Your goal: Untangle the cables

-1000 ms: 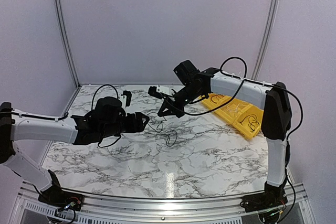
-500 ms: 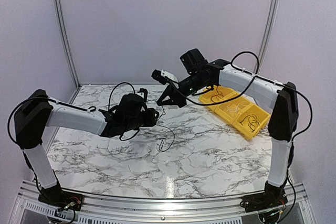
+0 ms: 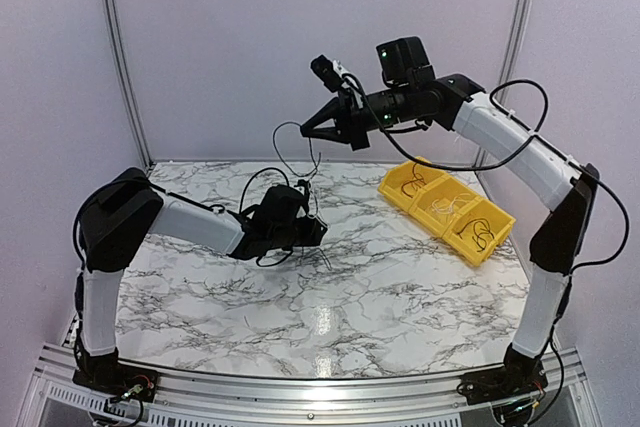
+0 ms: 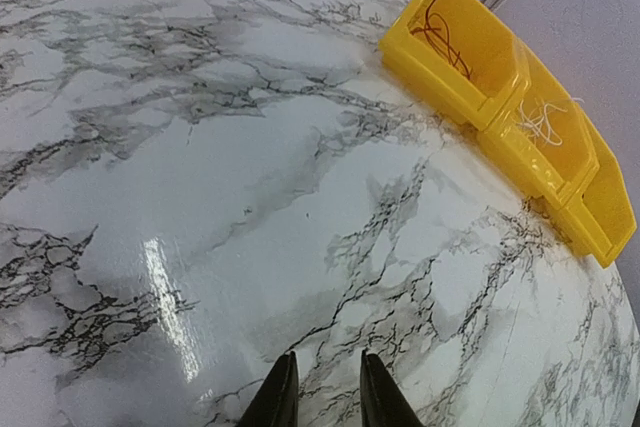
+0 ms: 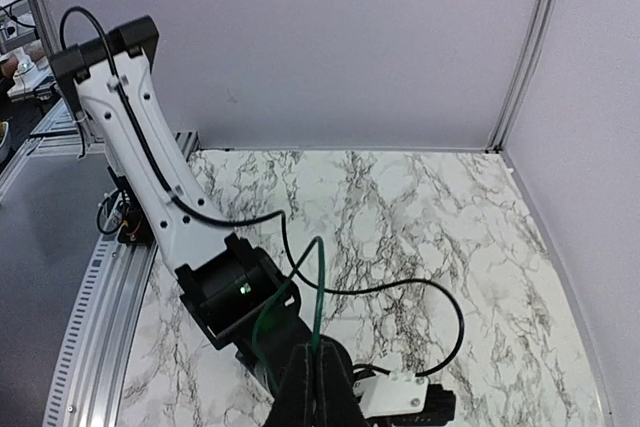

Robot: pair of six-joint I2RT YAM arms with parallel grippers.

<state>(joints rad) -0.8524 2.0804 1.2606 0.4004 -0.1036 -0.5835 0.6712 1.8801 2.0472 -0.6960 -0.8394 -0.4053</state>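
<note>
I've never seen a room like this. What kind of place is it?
Probably a robot test booth: a left arm and right arm on a marbled table, plain walls around, yellow bins.

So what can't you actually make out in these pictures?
The wire in the right tool: too thin to follow in the top view; its lower part is lost around the left tool.
Left wrist view: no wire shows near the tool, so what it reaches for is unclear.
Yellow bin: the wires inside are too small to count in the top view.
</note>
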